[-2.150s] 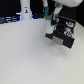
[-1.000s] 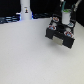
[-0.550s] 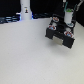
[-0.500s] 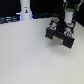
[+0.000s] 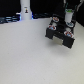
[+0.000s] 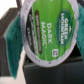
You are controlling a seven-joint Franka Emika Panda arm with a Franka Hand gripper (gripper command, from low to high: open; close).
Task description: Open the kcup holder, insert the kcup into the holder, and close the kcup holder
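White tabletop (image 5: 25,55), pale and plain, fills the near ground of the exterior view; we list outward from it.

Item 1, kcup holder (image 5: 60,35): black boxy unit with grey front panels, at about two o'clock on the table. We cannot tell whether its drawer is out or in; the picture is too blurred.

Item 2, gripper (image 5: 68,22): sits directly over the holder's far side, near or touching its top. In the wrist view, teal fingers (image 6: 11,31) flank the pod, so we judge the jaws pinched on it.

Item 3, kcup (image 6: 48,31): green lid reading "Dark Magic", filling the wrist view, dark holder behind. Held in the jaws, above the holder.

Item 4, white column (image 5: 25,10): at eleven o'clock, well apart, against a dark backdrop.

Handling note: we judge the step to be insertion. We would line the pod over a slot, lower straight, and release only once it is seated.
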